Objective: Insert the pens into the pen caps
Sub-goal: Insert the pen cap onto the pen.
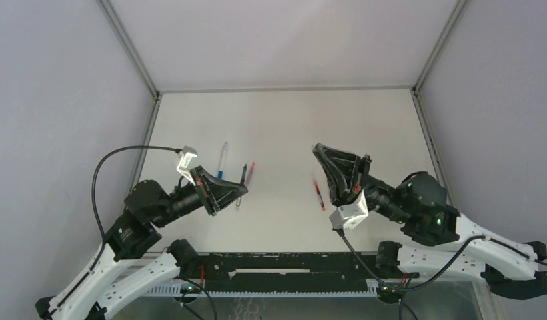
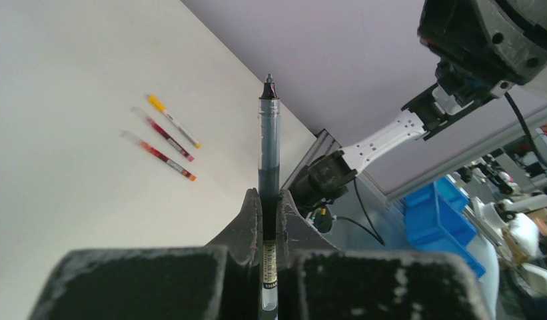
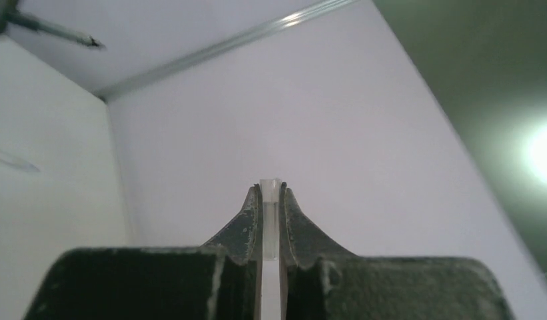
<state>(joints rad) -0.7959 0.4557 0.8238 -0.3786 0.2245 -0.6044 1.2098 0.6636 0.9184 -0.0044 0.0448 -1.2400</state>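
Note:
My left gripper [image 1: 244,190] [image 2: 269,195] is shut on a black pen [image 2: 269,150] with a clear barrel. The uncapped tip points away from the wrist camera, and in the top view the pen [image 1: 244,175] crosses the fingertips. My right gripper [image 1: 316,148] [image 3: 271,188] is raised over the table's right half, shut on a short clear tube [image 3: 271,200] that looks like a pen cap. The two grippers stand apart, facing each other. Three pens lie together on the table: yellow-ended [image 2: 174,121], dark red [image 2: 165,135] and red [image 2: 160,155].
A blue pen [image 1: 222,160] and a red pen [image 1: 250,172] lie beside the left gripper. Red pens [image 1: 319,193] lie under the right gripper. White walls enclose the table [image 1: 284,120] on three sides. The arm bases and a black rail [image 1: 290,267] line the near edge.

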